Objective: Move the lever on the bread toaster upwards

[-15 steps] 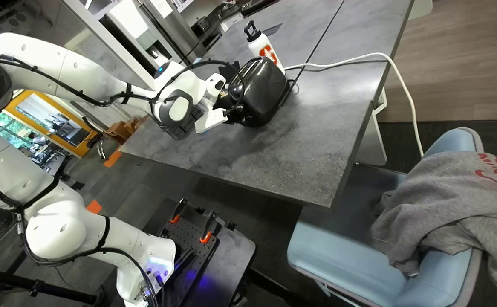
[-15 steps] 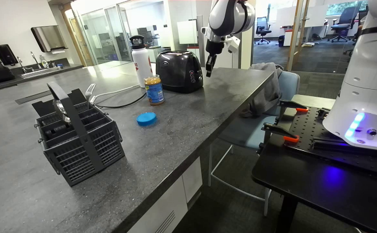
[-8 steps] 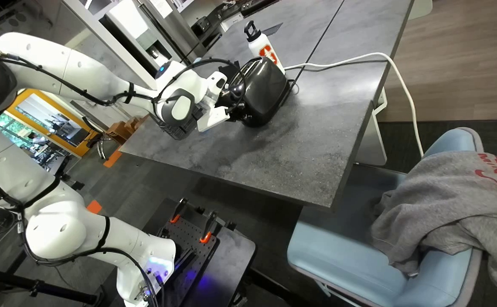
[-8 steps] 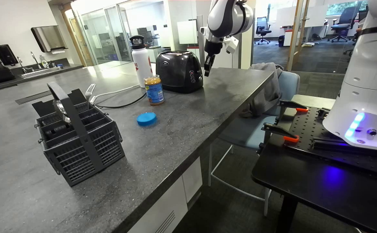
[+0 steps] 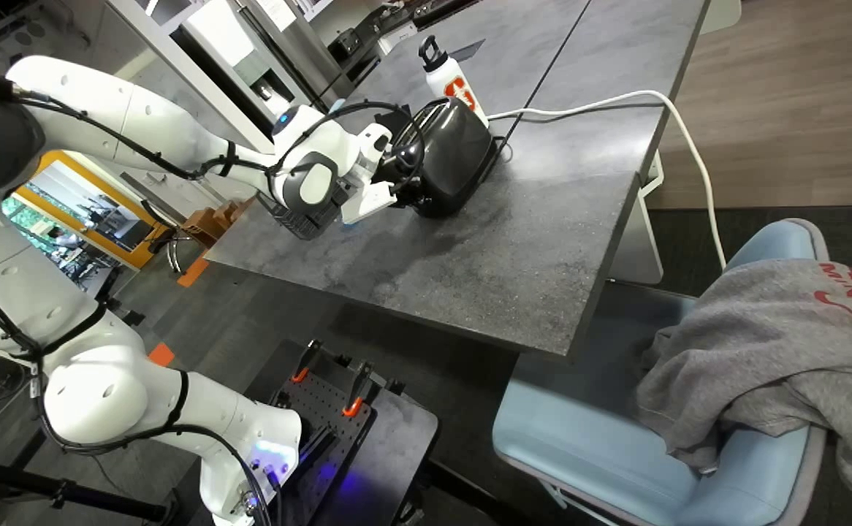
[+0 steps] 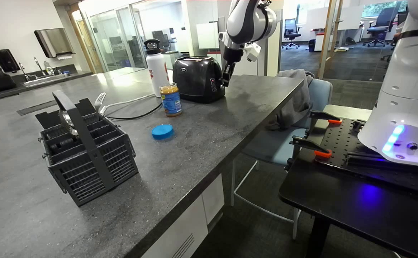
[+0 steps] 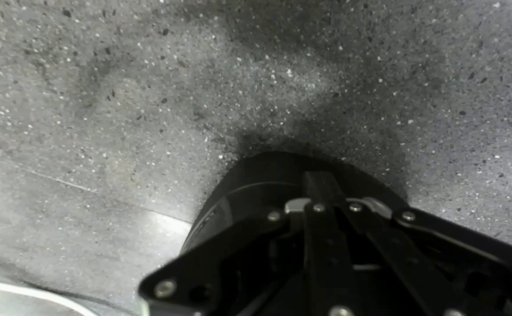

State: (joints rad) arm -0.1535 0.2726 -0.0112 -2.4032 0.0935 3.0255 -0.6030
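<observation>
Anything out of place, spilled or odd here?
Mildly odd: the blue-labelled jar of brown contents stands uncapped near the glossy black boxy toaster, while a round blue plastic lid, probably its own, lies apart on the speckled gray countertop.

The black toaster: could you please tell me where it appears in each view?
In an exterior view: toaster, above and right of centre.
In an exterior view: toaster, above and left of centre.
Wrist view: toaster, lower middle, partly hidden by the gripper.
Shared landmark: gray countertop beneath it.
</observation>
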